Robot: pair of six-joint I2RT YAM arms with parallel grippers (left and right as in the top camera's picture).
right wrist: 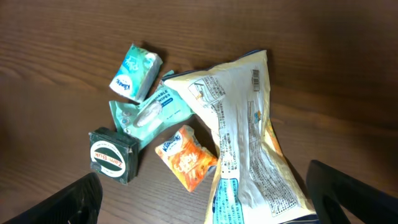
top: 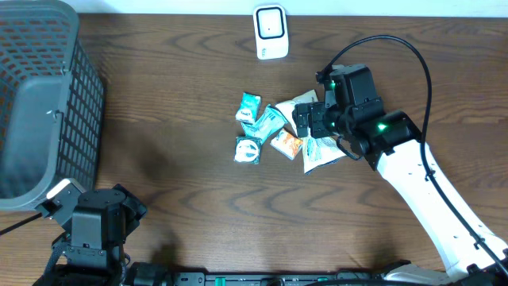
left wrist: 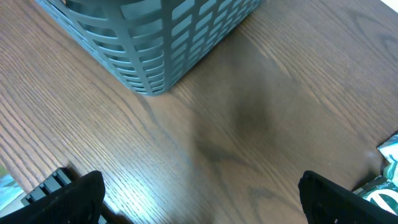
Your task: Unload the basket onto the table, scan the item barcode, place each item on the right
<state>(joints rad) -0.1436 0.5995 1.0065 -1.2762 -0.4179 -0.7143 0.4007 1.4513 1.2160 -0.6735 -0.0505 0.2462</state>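
Several small packets lie in a pile at the table's middle. Among them are a large cream bag (right wrist: 249, 143) with a barcode (right wrist: 256, 78) near its top edge, an orange packet (right wrist: 186, 157), a dark green box (right wrist: 112, 155), a teal wipes pack (right wrist: 149, 112) and a teal tissue pack (right wrist: 135, 71). My right gripper (right wrist: 208, 202) hangs open above the pile (top: 274, 131), holding nothing. A white scanner (top: 270, 32) stands at the table's far edge. My left gripper (left wrist: 202, 202) is open over bare wood near the front left, far from the pile.
A grey mesh basket (top: 44, 95) stands at the far left, and its corner (left wrist: 155, 43) fills the top of the left wrist view. Bare wooden table lies between the basket and the pile.
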